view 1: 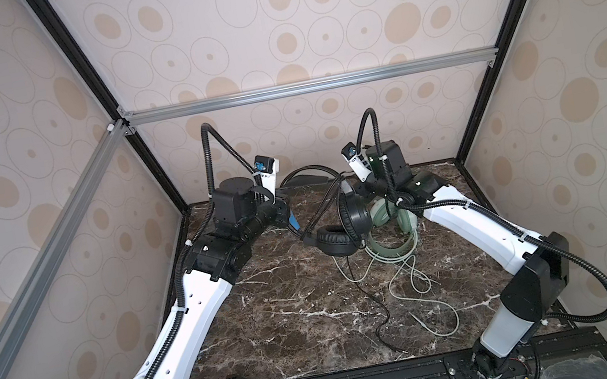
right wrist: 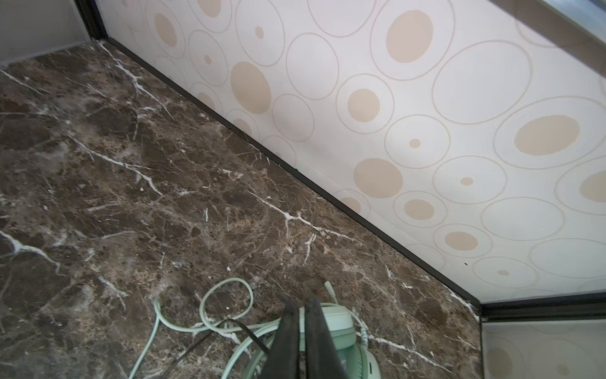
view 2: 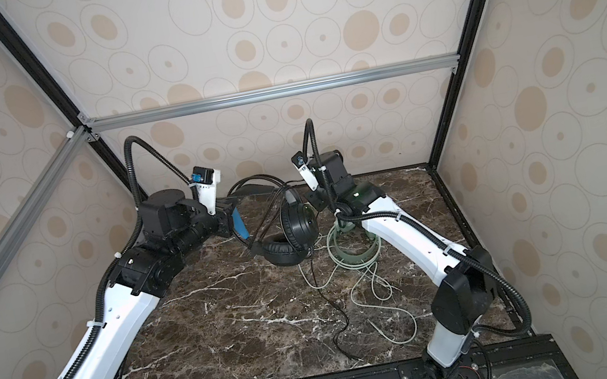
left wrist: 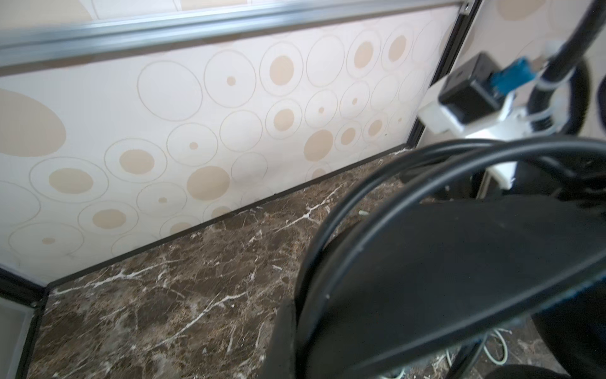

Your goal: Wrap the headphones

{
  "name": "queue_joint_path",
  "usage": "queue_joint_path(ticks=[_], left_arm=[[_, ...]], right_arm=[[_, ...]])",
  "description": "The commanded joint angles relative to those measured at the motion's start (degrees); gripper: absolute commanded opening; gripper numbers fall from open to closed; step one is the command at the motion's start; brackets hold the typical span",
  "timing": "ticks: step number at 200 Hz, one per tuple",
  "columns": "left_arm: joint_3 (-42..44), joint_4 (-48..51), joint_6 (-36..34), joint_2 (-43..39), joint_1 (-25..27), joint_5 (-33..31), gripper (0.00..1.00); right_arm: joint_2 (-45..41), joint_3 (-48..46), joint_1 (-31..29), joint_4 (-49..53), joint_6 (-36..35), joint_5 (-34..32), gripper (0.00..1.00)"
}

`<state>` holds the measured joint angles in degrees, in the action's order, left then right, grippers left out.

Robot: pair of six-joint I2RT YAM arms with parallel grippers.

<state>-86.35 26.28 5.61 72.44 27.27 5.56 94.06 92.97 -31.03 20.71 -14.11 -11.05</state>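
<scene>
The black headphones (view 1: 355, 215) are held up near the back wall, one earcup upright and the other (view 1: 336, 241) hanging lower, well above the table. My left gripper (view 1: 284, 213) is shut on their headband, whose blue lining (view 1: 293, 222) shows beside it. In the left wrist view the headband (left wrist: 442, 262) fills the frame beside one finger (left wrist: 282, 328), with black cable (left wrist: 393, 197) looped over it. My right gripper (right wrist: 300, 303) is shut high above the mint-green headphones (right wrist: 337, 325), which lie on the table (view 1: 392, 246). A thin black cable (right wrist: 229, 323) reaches its finger; I cannot tell if it is pinched.
The pale green cable (view 1: 419, 284) and the black cable's loose end (view 1: 377, 304) trail over the brown marble table (view 1: 293, 306) toward the front edge. The back wall (view 1: 304, 131) stands close behind both grippers. The right forearm (view 1: 463, 221) reaches over the mint-green pair.
</scene>
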Motion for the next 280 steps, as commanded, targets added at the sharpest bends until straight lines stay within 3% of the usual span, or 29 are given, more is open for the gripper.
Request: queue_joint_path(ticks=[1, 42, 75, 159, 280], left_arm=[[-5.84, -4.96, 5.30, -1.34, -0.29, 4.38, 0.00], [-10.20, -6.40, 8.22, -0.14, -0.29, 6.59, 0.00], [-12.45, -9.14, 11.61, 0.84, -0.33, 8.57, 0.00], [-16.19, -13.62, 18.06, 1.86, -0.34, 10.88, 0.00], [-16.41, -21.01, 27.25, 0.64, -0.37, -0.36, 0.00]], right_arm=[[-3.28, -3.78, 0.69, -7.27, 3.42, 7.09, 0.09], [-6.63, -11.95, 1.29, -18.84, 8.51, 15.83, 0.09], [-7.31, -13.51, 1.85, -21.80, 11.80, 21.88, 0.10], [-7.48, -22.18, 2.28, -31.84, 20.25, 26.38, 0.11], [-0.10, -26.23, 2.20, -40.31, 29.19, 34.23, 0.06]])
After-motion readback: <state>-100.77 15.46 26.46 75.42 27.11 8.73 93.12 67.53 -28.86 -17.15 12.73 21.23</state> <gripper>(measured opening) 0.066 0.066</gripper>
